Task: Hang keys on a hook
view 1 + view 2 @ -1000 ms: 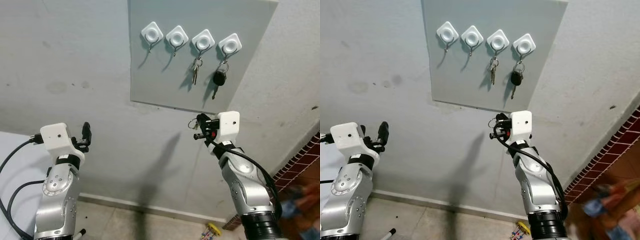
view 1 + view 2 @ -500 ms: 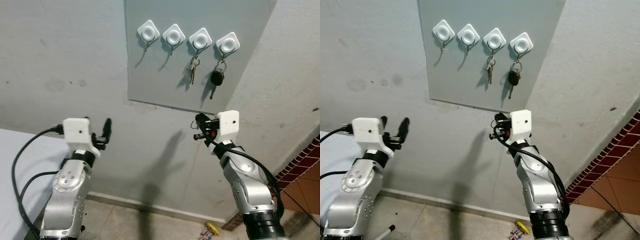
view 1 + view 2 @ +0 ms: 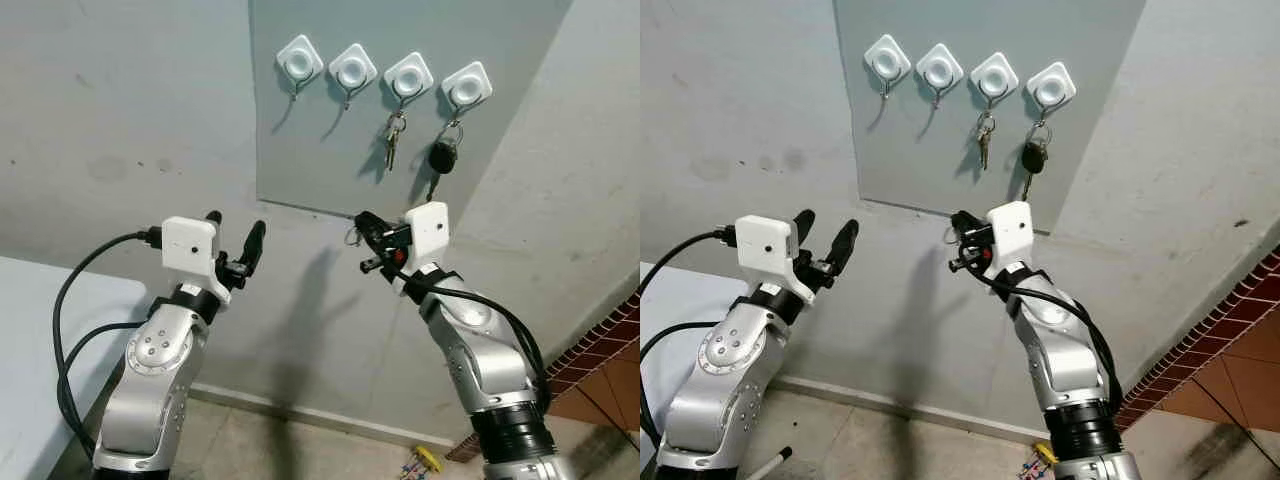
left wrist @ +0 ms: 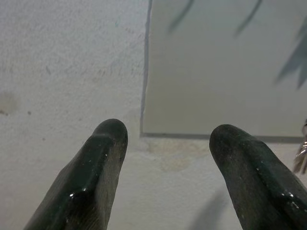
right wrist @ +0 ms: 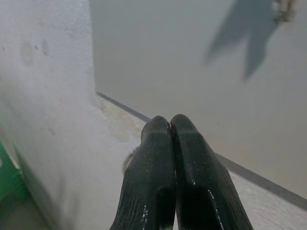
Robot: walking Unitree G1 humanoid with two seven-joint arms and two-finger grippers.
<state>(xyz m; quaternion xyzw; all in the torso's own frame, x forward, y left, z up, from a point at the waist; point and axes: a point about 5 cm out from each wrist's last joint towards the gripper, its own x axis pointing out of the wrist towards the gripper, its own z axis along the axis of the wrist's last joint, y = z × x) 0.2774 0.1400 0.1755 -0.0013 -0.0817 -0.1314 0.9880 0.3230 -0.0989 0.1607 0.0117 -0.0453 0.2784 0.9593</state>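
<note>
A key ring (image 3: 353, 236) pokes out from the pinched-together tips of the right gripper (image 3: 366, 232), held just below the lower edge of the grey wall panel (image 3: 320, 150); the keys themselves are hidden behind the fingers, so which way they point cannot be told. The gripper's black fingers aim forward at the wall, slanting somewhat to the robot's left. Opposite, the left gripper (image 3: 235, 238) is raised with its fingers (image 4: 96, 172) spread apart and nothing between them, facing the panel's lower corner. Above, four white hooks (image 3: 300, 62) run in a row: the two on the left are bare, the third carries a silver key bunch (image 3: 392, 140), the fourth a black car key (image 3: 439, 160), both hanging straight down.
</note>
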